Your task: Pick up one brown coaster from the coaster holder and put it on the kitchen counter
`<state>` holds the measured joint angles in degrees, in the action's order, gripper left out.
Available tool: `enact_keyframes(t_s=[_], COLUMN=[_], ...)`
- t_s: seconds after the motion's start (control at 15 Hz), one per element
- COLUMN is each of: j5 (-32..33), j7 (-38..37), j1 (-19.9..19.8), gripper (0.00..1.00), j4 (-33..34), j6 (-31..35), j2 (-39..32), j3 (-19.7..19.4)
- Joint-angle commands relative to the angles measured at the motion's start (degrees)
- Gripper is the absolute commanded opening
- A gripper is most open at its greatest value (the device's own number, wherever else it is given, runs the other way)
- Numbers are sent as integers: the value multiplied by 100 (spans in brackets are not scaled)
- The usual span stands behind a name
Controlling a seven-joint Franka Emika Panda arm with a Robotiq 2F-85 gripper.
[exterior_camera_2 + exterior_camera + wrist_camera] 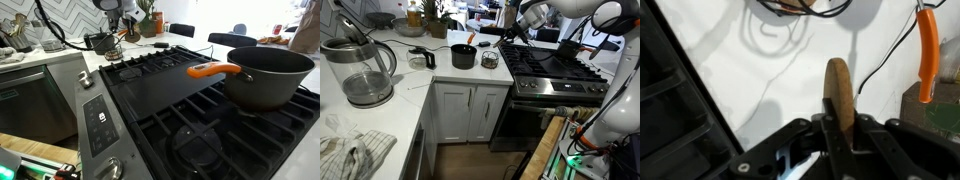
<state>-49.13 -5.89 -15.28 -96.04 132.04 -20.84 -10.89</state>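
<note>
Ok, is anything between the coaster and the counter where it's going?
Nothing visible. The gripper holds the brown coaster on edge over bare kitchen counter; a black cable lies beside it in the wrist view.

No legible txt, labels or nos.; stove control panel (100,126) marks too blurry.
</note>
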Motion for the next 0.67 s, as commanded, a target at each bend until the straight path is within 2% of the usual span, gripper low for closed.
enact_keyframes(t_s=[0.0, 0.6], j5=[-513, -1185], j7=[45, 54], j1=[-296, -568], gripper=[3, 3], j4=[946, 2311], j6=[-94, -290], j2=[-843, -2106], j3=[218, 679])
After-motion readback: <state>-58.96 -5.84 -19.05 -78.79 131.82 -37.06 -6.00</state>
